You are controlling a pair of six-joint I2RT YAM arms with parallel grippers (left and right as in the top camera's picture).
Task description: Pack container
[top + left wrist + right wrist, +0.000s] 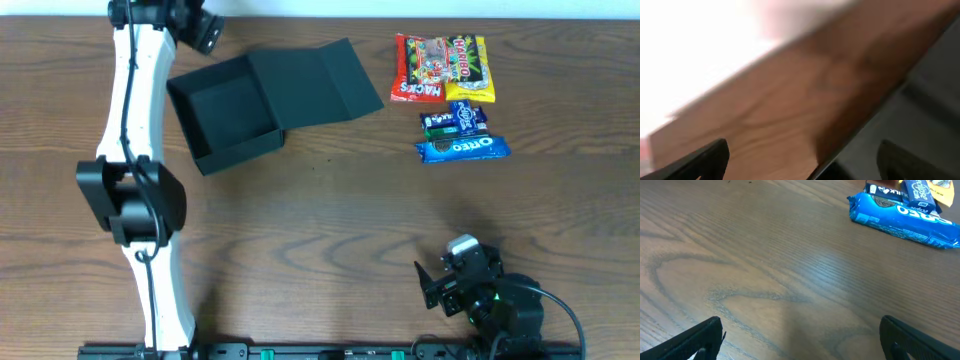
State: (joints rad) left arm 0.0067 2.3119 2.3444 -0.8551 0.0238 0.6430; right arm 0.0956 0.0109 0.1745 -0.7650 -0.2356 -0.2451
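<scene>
The container [225, 110], a dark box with low walls, stands open and empty at the back left, its flap lid [315, 78] lying flat to the right. My left gripper [205, 35] hovers open just behind its far left corner. The blurred left wrist view shows the container [925, 105] at the lower right between wide-apart fingers [705, 160]. My right gripper [432, 283] rests open near the front right, nothing between its fingers [700, 340]. A blue Oreo packet [462, 148] [900, 217] lies ahead of it.
At the back right lie a red snack packet [420, 68], a yellow-black candy packet [470, 65] and a small blue packet [455, 120] [912, 190] just above the Oreo. The left arm's white links [135, 150] stretch along the table's left side.
</scene>
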